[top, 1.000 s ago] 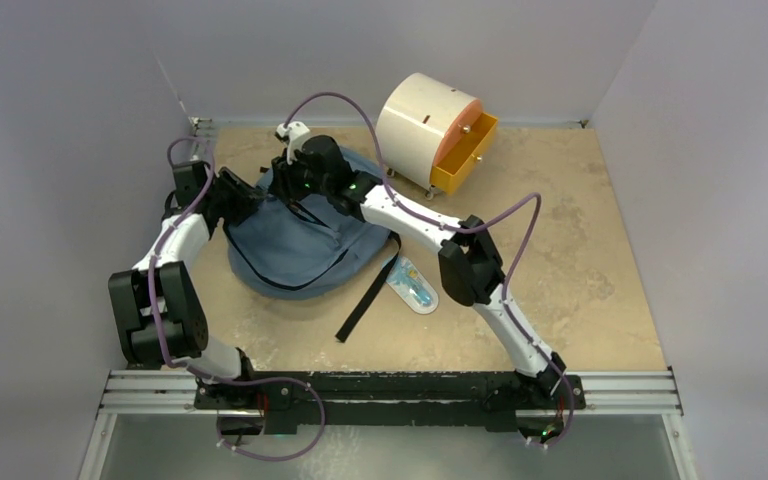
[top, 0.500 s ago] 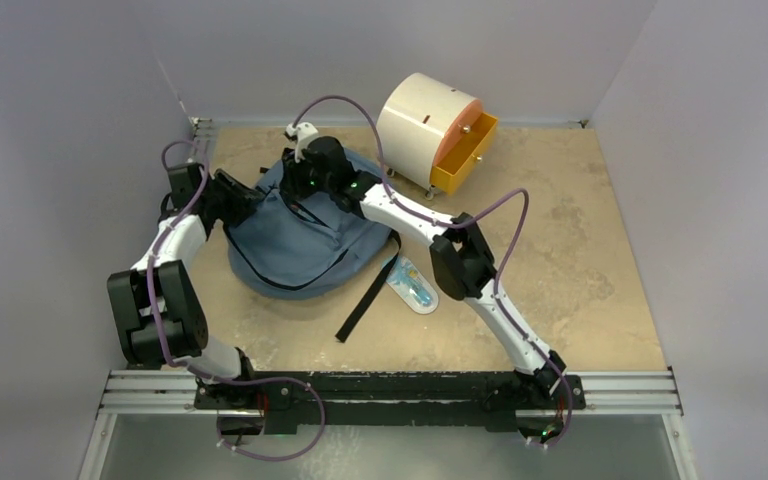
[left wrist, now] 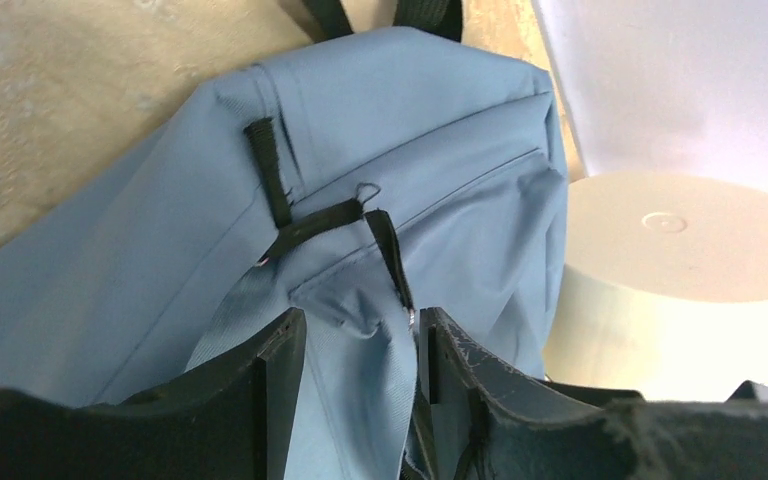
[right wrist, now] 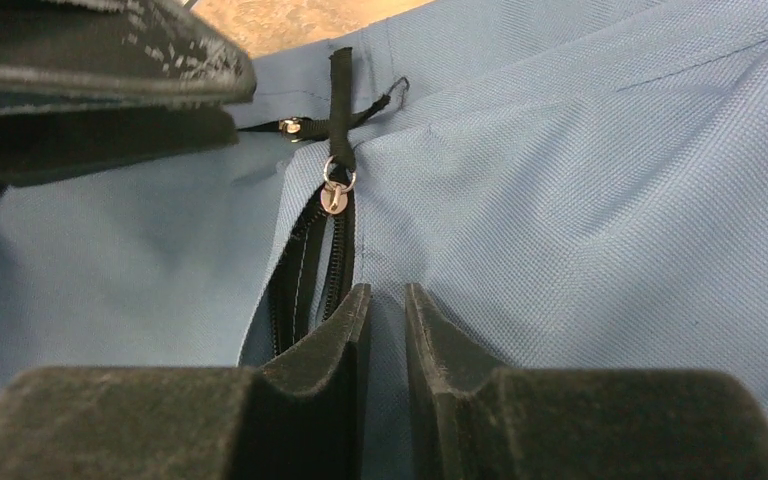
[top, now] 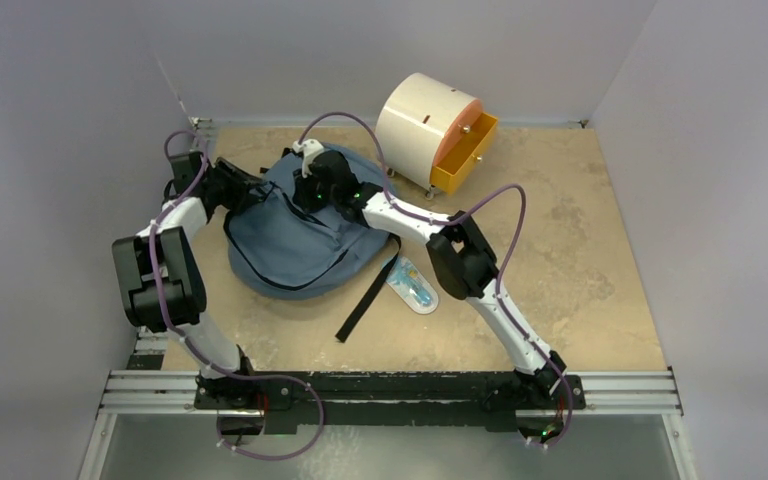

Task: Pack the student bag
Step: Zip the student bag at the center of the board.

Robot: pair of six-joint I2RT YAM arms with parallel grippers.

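Plainly the left gripper (left wrist: 362, 322) is part open over a bunched fold of the student bag (left wrist: 140, 250), which spreads out ahead of its jaws. The right gripper (right wrist: 385, 295) has its jaws almost together over fabric, and I cannot tell if they grip. Just ahead-left of them the zipper (right wrist: 310, 270) gapes on dark lining. Beyond the bag, the cream cabinet (top: 420, 118) has its orange drawer (top: 463, 155) pulled out.

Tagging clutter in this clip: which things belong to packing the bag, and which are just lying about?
In the job: student bag; left gripper, part open over it; right gripper, at its zipper.
Lying about: cream cabinet, orange drawer open; clear packet, untouched, perhaps for packing.
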